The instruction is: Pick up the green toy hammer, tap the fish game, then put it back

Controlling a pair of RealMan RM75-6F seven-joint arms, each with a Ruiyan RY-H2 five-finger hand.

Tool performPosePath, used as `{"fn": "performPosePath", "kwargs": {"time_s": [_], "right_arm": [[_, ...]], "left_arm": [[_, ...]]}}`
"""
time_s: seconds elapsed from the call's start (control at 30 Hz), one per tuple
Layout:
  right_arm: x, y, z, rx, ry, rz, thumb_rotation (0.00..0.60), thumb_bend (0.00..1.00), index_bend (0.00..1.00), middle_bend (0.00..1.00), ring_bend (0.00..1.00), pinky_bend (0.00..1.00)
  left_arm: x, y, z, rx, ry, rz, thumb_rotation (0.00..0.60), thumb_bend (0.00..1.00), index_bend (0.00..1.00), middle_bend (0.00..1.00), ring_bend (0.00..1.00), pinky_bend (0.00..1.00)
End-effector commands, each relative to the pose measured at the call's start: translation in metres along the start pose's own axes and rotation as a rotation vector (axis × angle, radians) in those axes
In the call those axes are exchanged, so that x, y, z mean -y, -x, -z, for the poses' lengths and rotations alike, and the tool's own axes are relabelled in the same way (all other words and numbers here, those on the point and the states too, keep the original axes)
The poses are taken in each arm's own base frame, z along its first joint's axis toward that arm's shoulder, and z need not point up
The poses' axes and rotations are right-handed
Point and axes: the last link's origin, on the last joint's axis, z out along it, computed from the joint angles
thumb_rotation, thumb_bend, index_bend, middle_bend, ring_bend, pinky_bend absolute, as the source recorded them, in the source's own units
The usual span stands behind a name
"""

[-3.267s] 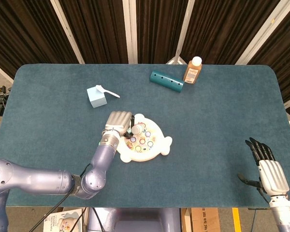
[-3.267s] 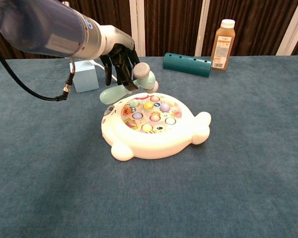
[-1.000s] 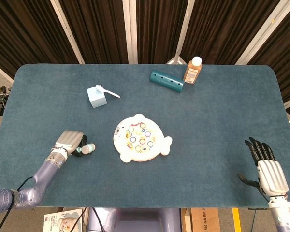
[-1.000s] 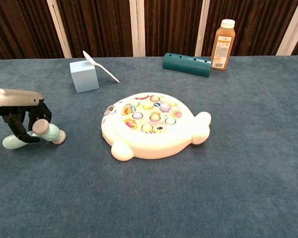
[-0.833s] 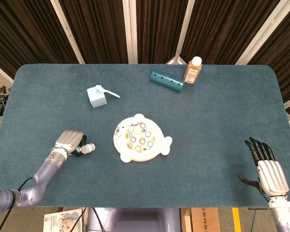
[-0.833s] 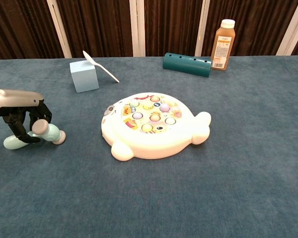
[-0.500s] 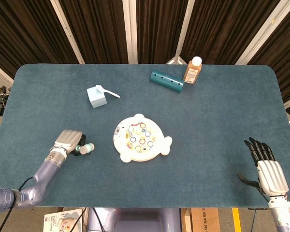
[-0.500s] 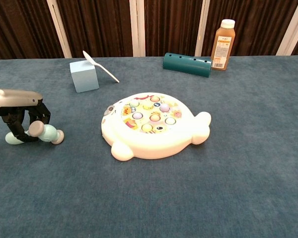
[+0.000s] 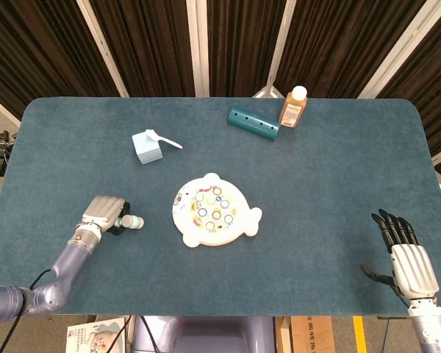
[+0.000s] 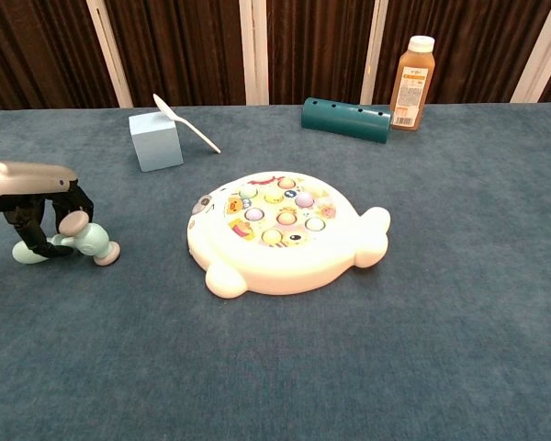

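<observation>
Reaching low over the blue surface [image 9: 338,176], the left hand [image 9: 103,213] curled its dark fingers [image 10: 32,225] around the handle of the green toy hammer [image 10: 78,241], which lay at the nine o'clock side of the fish game [image 10: 280,230], well apart from it. The right hand [image 9: 410,259] rested at four o'clock, fingers apart and holding nothing. Compared with half a second before, the hammer's head had turned slightly, and the hand had barely shifted.
</observation>
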Motion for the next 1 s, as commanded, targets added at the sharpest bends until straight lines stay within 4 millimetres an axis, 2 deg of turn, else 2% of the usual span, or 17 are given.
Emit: {"fn": "performPosePath", "kwargs": {"time_s": [0.03, 0.57, 0.8, 1.0], "right_arm": [[0.0001, -0.0001, 0.0, 0.0, -0.001, 0.0, 0.6, 0.19, 0.0, 0.0, 0.0, 0.0], [0.0003, -0.0001, 0.0005, 0.002, 0.0, -0.001, 0.6, 0.18, 0.0, 0.0, 0.0, 0.0], [0.0004, -0.0001, 0.0007, 0.002, 0.0, 0.001, 0.6, 0.18, 0.0, 0.0, 0.0, 0.0], [0.0007, 0.0, 0.0008, 0.002, -0.002, 0.0, 0.6, 0.19, 0.0, 0.0, 0.0, 0.0]], "left_arm": [[0.0004, -0.0003, -0.0001, -0.002, -0.001, -0.003, 0.6, 0.56, 0.52, 0.46, 0.35, 0.47], [0.0047, -0.0031, 0.0012, -0.015, -0.021, -0.013, 0.6, 0.43, 0.46, 0.42, 0.33, 0.46], [0.0068, -0.0044, 0.0018, -0.037, -0.037, -0.023, 0.6, 0.33, 0.4, 0.36, 0.3, 0.44], [0.0084, -0.0051, 0.0027, -0.048, -0.043, -0.015, 0.6, 0.32, 0.39, 0.35, 0.29, 0.43]]}}
